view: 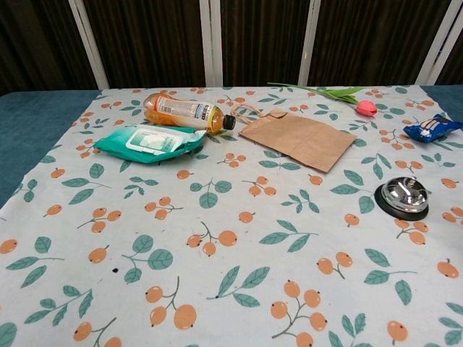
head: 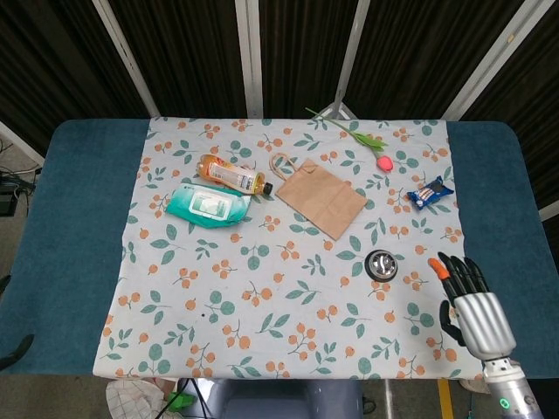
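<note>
- Both hands show, in the head view only: the left just by its dark fingertips at the left edge; the right hand [head: 472, 310] hangs over the near right corner of the tablecloth [head: 262, 288], fingers stretched out and spread apart, holding nothing. One fingertip is orange.
- Nearest to it is the small round metal bell [head: 381, 264] on a black base, near the fingertips but apart from them; the chest view shows its shiny dome [view: 403, 196] at the right side of the cloth.
- Farther back on the right lies a blue snack packet [head: 430, 193], and behind that a pink tulip [head: 383, 162] on a long green stem, flat on the cloth.
- At the middle back lies a flat brown paper bag [head: 321, 197], its handle toward the far side.
- Left of the bag, an amber bottle [head: 231, 175] with a black cap lies on its side, the cap just beside the bag's corner; a teal pack of wipes [head: 206, 204] lies just in front of the bottle.
- Cloth: pale, printed with orange berries and green leaves, spread over a table [head: 79, 227] covered in dark blue that shows bare on the left and right.
- Behind the table hang dark pleated curtains [head: 188, 52] crossed by slanting white bars [head: 251, 57].
- Below the near edge, a bit of concrete floor and a crumpled white bag [head: 135, 397] show.
</note>
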{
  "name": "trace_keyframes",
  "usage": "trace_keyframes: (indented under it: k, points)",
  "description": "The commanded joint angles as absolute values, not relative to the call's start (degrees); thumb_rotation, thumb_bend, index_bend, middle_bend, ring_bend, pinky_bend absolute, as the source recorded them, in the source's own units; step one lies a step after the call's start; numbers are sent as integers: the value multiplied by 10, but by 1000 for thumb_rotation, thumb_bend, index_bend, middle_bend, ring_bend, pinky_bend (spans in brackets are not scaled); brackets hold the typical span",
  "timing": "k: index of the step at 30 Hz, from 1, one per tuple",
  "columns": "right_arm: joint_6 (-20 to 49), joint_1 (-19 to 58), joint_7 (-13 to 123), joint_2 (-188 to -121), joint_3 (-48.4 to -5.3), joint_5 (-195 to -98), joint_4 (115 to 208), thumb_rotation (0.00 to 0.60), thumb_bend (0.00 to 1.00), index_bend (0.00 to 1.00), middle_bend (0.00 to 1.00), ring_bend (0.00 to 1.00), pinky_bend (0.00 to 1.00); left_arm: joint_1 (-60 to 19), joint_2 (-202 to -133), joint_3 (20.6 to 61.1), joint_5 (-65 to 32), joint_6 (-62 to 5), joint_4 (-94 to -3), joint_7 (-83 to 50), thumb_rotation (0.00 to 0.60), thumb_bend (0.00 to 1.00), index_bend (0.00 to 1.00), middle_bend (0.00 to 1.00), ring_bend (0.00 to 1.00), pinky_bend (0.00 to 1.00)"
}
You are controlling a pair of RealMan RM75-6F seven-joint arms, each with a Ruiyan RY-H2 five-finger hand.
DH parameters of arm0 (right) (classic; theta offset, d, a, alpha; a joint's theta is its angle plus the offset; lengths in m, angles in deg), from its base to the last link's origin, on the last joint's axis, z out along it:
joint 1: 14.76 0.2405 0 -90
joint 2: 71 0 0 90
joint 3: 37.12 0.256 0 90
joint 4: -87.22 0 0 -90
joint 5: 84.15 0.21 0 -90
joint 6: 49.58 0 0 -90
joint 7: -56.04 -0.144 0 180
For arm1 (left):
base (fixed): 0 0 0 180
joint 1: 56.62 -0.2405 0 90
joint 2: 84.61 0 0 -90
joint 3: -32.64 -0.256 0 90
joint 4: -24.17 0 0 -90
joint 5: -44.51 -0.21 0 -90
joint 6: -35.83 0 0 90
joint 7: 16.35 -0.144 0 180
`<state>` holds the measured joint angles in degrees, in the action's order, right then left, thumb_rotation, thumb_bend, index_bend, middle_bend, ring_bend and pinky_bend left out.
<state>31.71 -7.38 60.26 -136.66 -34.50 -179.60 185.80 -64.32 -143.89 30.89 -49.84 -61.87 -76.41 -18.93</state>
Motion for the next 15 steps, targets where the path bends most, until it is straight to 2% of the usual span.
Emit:
trace_keyframes:
  k: [1,6,15]
  points:
    - [267,-31,591,-1397,-319,-1771,1839,600,785,51,0,0,0,-641,-1438,306,-500,-613,-766,-190,600,335,55,0,0,102]
    - [219,9,584,-1446,-294,-1724,1811,600,784,51,0,0,0,-639,-1437,304,-502,-609,-767,-192,600,335,54,0,0,102]
    - [188,51,559,-1536,-271,-1679,1728,600,784,44,0,0,0,-636,-1437,309,-491,-603,-770,-197,600,335,55,0,0,102]
